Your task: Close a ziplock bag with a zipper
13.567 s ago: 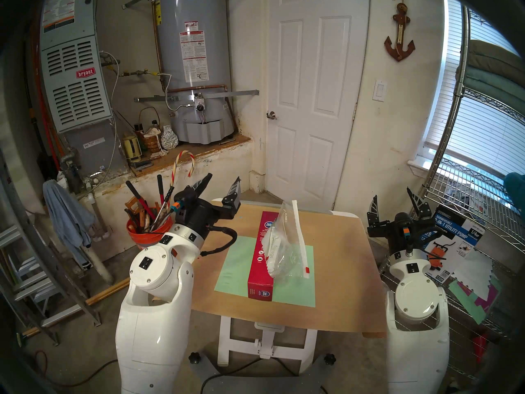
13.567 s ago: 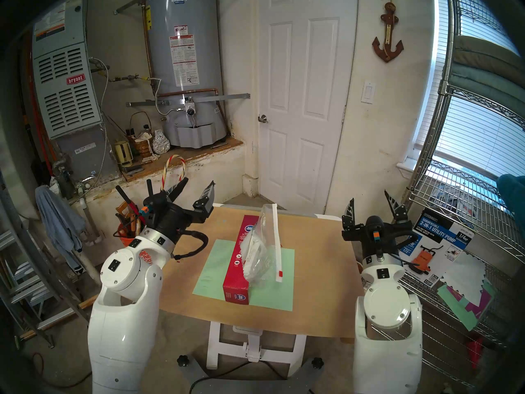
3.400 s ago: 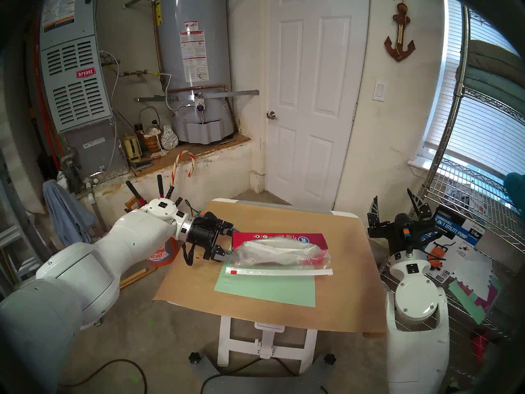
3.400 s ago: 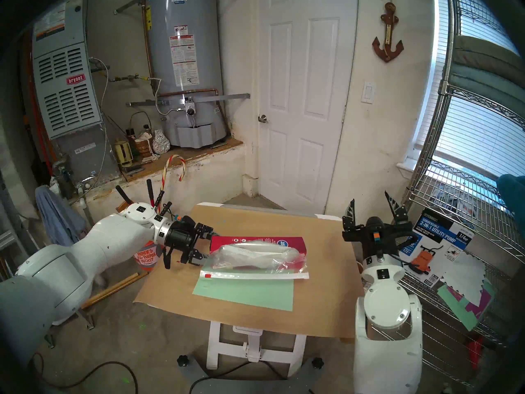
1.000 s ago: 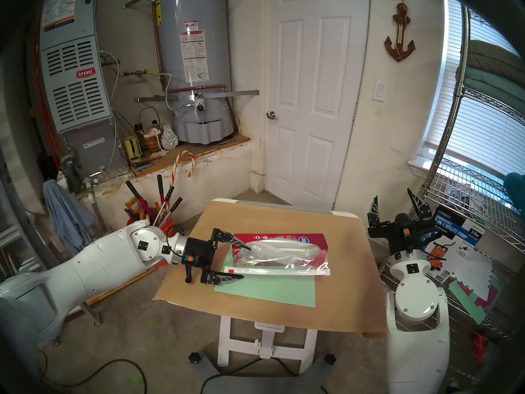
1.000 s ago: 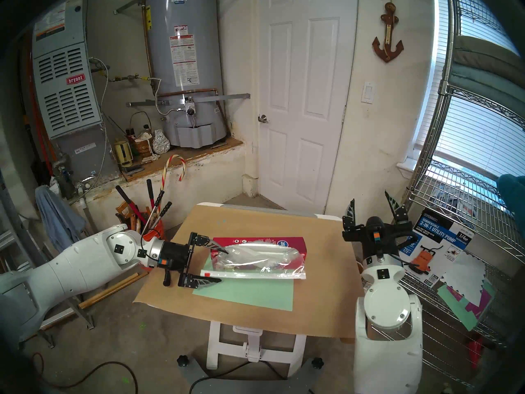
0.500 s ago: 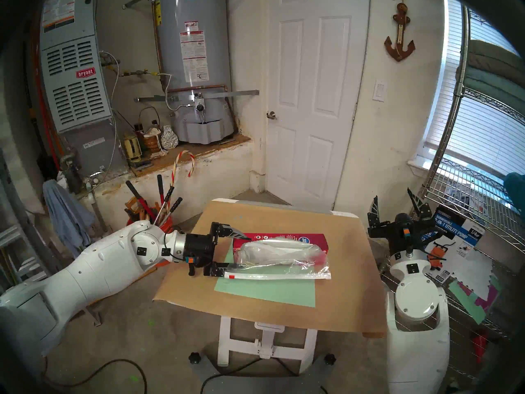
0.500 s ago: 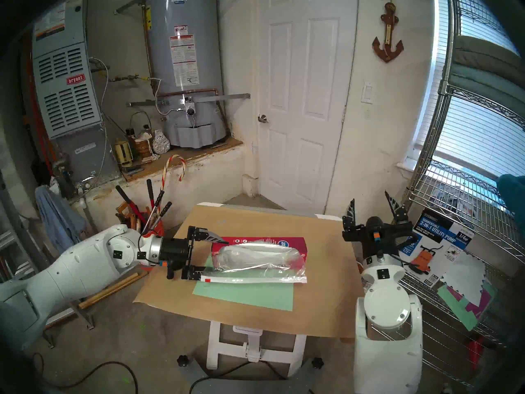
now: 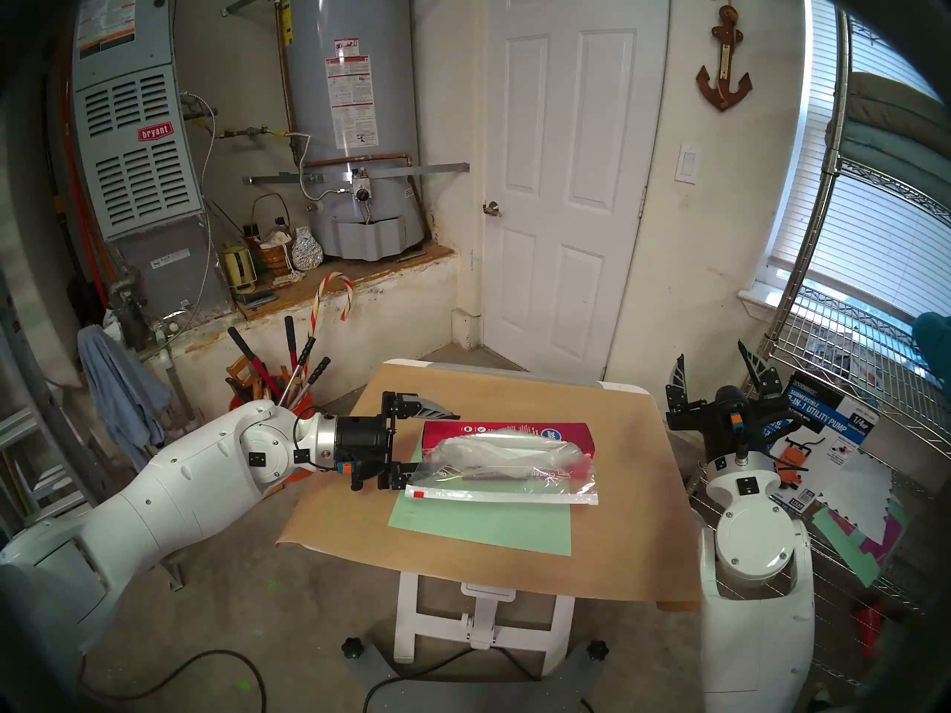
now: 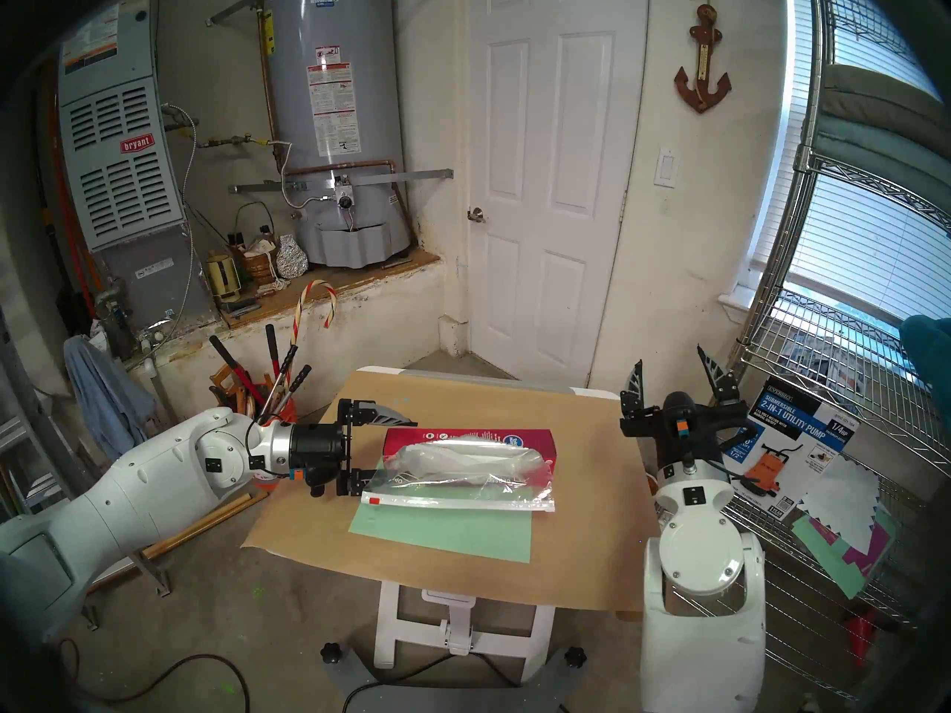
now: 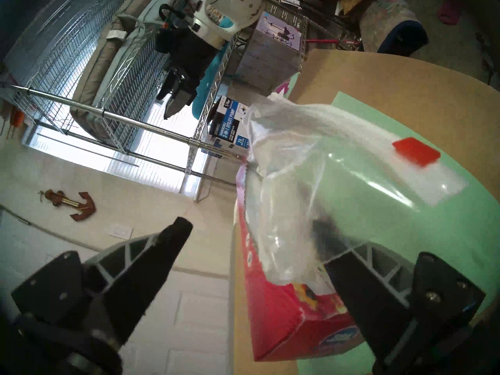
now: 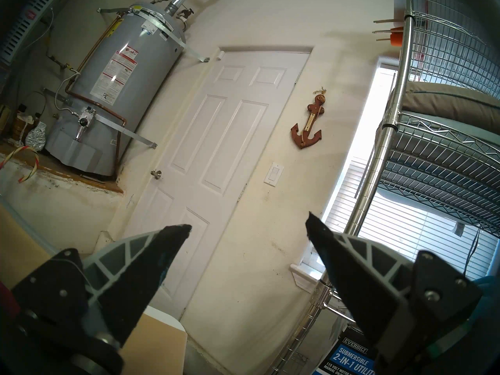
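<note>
The clear ziplock bag [image 9: 514,465] lies across the green sheet [image 9: 478,529] and leans on the long red box [image 9: 514,430]. Its white zipper [image 9: 514,497] runs along the near edge, with the red slider [image 9: 419,494] at the left end. My left gripper [image 9: 447,444] is open at the bag's left end. Its lower finger reaches under the plastic and shows through the bag [image 11: 297,177] in the left wrist view. Its upper finger hangs free above the box's left end. My right gripper [image 9: 711,354] is open and empty, raised beside the table's right edge.
Brown paper covers the small table [image 9: 617,490]. An orange bucket of long-handled tools [image 9: 288,382] stands on the floor at the left. A wire shelf [image 9: 849,388] with a pump box [image 9: 823,418] stands close behind my right arm.
My left gripper moved down and shifted away from me. Its lower finger went from the green sheet in front of the zipper to under the bag's left end. The right arm stayed still.
</note>
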You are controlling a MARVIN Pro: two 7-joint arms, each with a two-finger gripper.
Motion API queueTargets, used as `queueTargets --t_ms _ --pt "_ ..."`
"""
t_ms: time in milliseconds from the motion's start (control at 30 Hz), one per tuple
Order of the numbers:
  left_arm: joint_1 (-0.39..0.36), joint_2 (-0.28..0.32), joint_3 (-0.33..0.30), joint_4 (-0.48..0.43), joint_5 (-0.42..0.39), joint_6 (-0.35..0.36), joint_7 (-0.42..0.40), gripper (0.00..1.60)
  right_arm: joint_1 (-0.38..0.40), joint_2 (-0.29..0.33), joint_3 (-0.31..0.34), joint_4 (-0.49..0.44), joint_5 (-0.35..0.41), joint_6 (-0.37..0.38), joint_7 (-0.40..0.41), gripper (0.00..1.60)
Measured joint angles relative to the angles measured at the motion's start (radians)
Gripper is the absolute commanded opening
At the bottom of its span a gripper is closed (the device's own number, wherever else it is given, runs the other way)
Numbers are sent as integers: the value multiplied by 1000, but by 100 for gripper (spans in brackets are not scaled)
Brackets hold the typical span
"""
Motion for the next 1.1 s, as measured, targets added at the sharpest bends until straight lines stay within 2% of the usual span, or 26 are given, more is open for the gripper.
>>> queueTargets --t_ms 367,600,633,700,733,767,800,867,900,1100 --pt "26 56 -4 -80 -41 -3 14 160 0 0 0 0 0 0 0 160" --pt "28 81 -4 -98 -63 -4 7 159 0 0 0 0 0 0 0 160" --pt "23 86 -3 -98 -70 -4 -2 144 0 0 0 0 0 0 0 160" --pt "15 91 -1 -97 -80 -4 -17 134 0 0 0 0 0 0 0 160" --pt "10 93 -1 -95 -87 -4 -26 109 0 0 0 0 0 0 0 160" --pt "6 95 0 -94 -93 -4 -34 77 0 0 0 0 0 0 0 160" --pt "1 95 1 -92 -100 -4 -43 72 0 0 0 0 0 0 0 160" --pt "-11 96 7 -85 -117 -4 -65 73 0 0 0 0 0 0 0 160" --pt "-15 95 9 -82 -123 -4 -71 68 0 0 0 0 0 0 0 160" --pt "-37 84 27 -52 -161 -4 -117 69 0 0 0 0 0 0 0 160"
